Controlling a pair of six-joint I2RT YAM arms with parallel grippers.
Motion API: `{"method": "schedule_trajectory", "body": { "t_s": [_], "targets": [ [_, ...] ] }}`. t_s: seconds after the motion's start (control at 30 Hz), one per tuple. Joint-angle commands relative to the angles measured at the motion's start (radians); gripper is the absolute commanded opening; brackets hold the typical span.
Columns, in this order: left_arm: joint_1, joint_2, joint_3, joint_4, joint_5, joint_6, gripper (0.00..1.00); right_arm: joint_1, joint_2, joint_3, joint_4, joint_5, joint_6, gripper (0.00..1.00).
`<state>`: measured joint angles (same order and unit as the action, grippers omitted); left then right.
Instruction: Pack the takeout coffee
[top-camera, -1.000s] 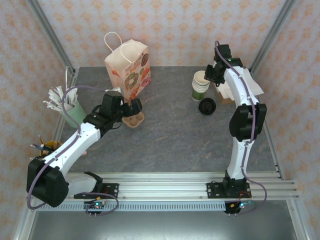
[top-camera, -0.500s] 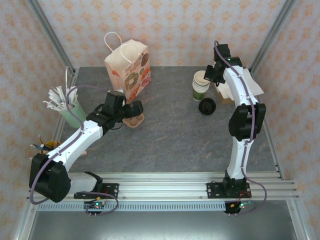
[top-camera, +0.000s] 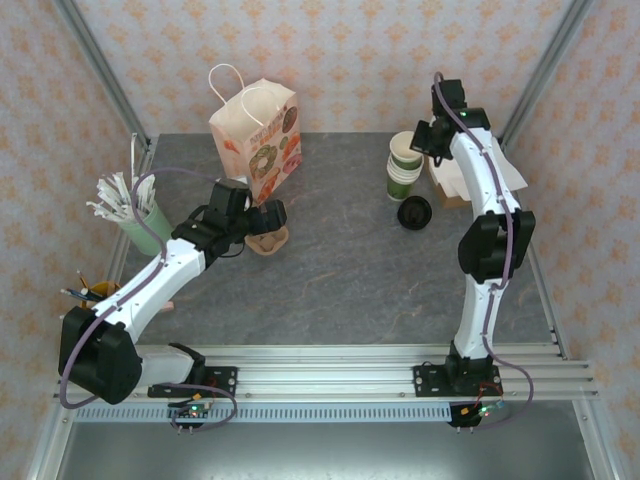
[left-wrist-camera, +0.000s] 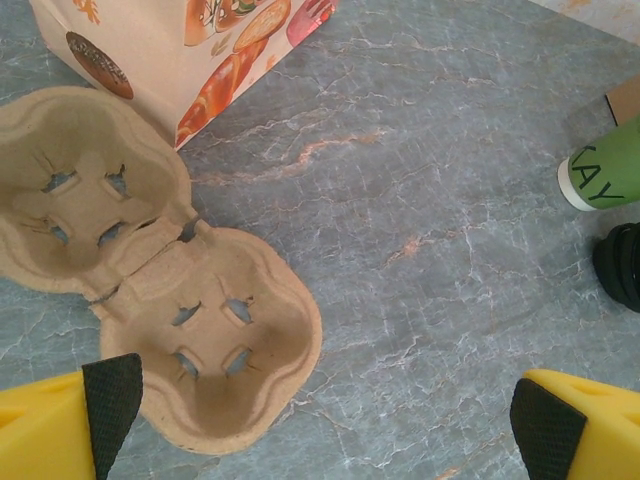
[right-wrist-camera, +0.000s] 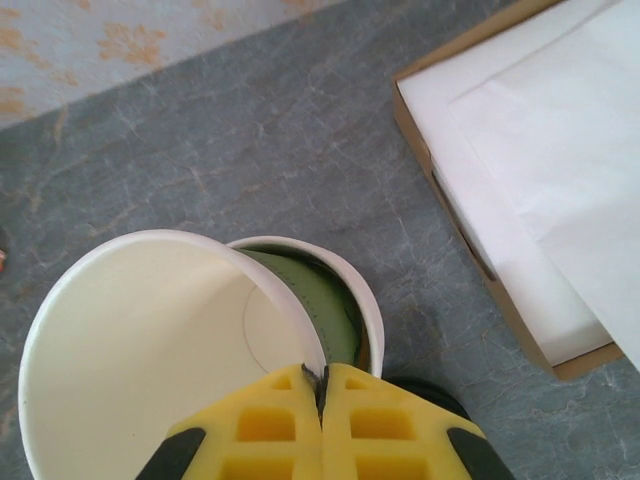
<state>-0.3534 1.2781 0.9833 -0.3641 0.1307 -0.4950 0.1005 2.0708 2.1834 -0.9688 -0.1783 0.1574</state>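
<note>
A: Moved since a second ago?

B: Yes. Lifted slightly and drawn toward the far wall at the right gripper (top-camera: 425, 138), with the cup (top-camera: 405, 150) tipped up off the stack of cups (top-camera: 401, 182). Hardly shifted at the left gripper (left-wrist-camera: 328, 410).

A: Hidden or hard to make out?

B: From the right wrist, can see only a strip of the cup's outer wall, beside a cream inside and pale rim, cut off at lower left. In the left wrist view, lid (top-camera: 414, 213) clipped by the right edge.

A: Grip?

B: Right: clenched on the cup's rim, yellow fingers meeting with the paper pinched between. Left: spread wide, holding nothing, above the pulp carrier (left-wrist-camera: 200, 330), just beside the paper bag (top-camera: 258, 135).

A: Place and look of the cup?

B: Far right of the table (top-camera: 340, 270), tilted atop the stack, near a box (right-wrist-camera: 480, 250) of white paper. Round black lid on the table just nearer. From above, dark green under a cream rim.
</note>
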Motion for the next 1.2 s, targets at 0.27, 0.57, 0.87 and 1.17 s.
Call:
{"method": "schedule_trajectory", "body": {
  "t_s": [0.27,0.57,0.87,1.17],
  "targets": [
    [-0.001,-0.055,0.065,-0.082,-0.067,0.028,1.00,0.022,-0.276,-0.013,-0.008,-0.073,0.056,0.00],
    [-0.016,-0.042,0.148,-0.199,0.030,-0.033,1.00,0.326,-0.599,-0.599,0.200,0.021,0.249,0.00],
    [-0.047,-0.029,0.100,-0.147,0.067,-0.086,1.00,0.536,-0.503,-0.863,0.386,0.109,0.412,0.00],
    [-0.048,0.006,0.054,-0.105,0.096,-0.125,1.00,0.567,-0.357,-0.829,0.451,0.130,0.406,0.00]
  ]
}}
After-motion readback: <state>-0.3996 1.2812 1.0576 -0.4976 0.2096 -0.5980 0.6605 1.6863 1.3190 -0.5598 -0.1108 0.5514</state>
